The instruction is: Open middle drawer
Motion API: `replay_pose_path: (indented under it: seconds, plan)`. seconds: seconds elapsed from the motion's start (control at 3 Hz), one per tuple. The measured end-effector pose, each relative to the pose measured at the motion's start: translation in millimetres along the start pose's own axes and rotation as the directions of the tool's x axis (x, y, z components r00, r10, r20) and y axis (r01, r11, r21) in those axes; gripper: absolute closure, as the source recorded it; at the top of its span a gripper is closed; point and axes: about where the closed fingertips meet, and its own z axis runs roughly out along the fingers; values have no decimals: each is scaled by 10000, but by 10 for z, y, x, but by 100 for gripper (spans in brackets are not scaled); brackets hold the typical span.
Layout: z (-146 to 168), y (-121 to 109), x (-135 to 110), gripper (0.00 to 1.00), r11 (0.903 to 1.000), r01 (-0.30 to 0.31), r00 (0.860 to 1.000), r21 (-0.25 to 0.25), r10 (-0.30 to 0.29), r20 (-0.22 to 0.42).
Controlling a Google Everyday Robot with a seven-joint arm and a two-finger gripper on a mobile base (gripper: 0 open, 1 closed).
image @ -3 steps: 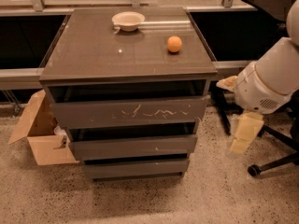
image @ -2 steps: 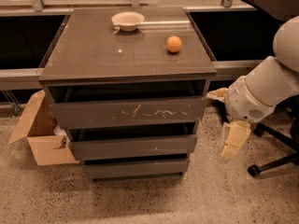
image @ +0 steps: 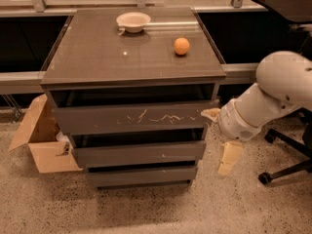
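Note:
The middle drawer [image: 139,153] is the plain dark grey-brown front between the scratched top drawer [image: 129,118] and the narrower bottom drawer [image: 142,175] of a dark cabinet. It stands slightly out from the cabinet, with a dark gap above it. My gripper [image: 220,136] is at the cabinet's right side, level with the top and middle drawers. It is open and empty. One cream finger [image: 210,114] is by the top drawer's right end, and the other [image: 229,158] hangs lower, just right of the middle drawer's end.
A white bowl [image: 133,21] and an orange [image: 182,46] sit on the cabinet top [image: 122,57]. An open cardboard box [image: 41,143] stands on the floor at the left. An office chair base [image: 285,167] is at the right, behind my arm.
My arm and gripper have moved left, from beside the chair up to the cabinet's right edge. The drawers have not moved.

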Motion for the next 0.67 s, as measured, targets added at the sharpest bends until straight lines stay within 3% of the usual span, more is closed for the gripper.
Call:
replay_pose_path:
  seconds: [0.33,0.67]
  plan:
    - [787,-44,178,0,9944,803,9960,-684,-773,458]
    - [1232,-78,288,0,9904,1051,9937,-893,-1011,488]
